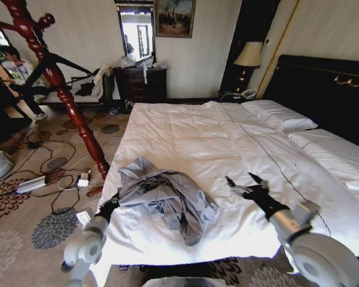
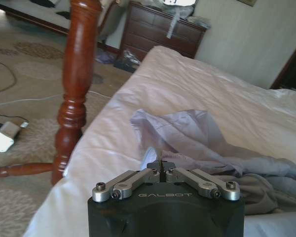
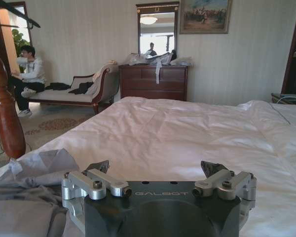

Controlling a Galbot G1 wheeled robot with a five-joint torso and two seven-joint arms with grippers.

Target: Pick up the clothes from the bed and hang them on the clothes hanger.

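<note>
Clothes (image 1: 167, 196) sit crumpled near the bed's (image 1: 191, 134) foot edge, toward its left corner. Left gripper (image 1: 110, 206) is pinched shut on the clothes' edge, while right gripper (image 1: 246, 182) hangs spread open just beside the pile.

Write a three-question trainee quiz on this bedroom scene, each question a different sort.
1. True or false: the clothes already hang on the clothes hanger.
2. Which has open fingers: A) left gripper B) right gripper?
3. Fill in: the clothes lie crumpled on the ___.

Key: 1 false, they lie on the bed; 2 B, the left gripper's fingers are shut at the garment's edge; 3 bed.
</note>
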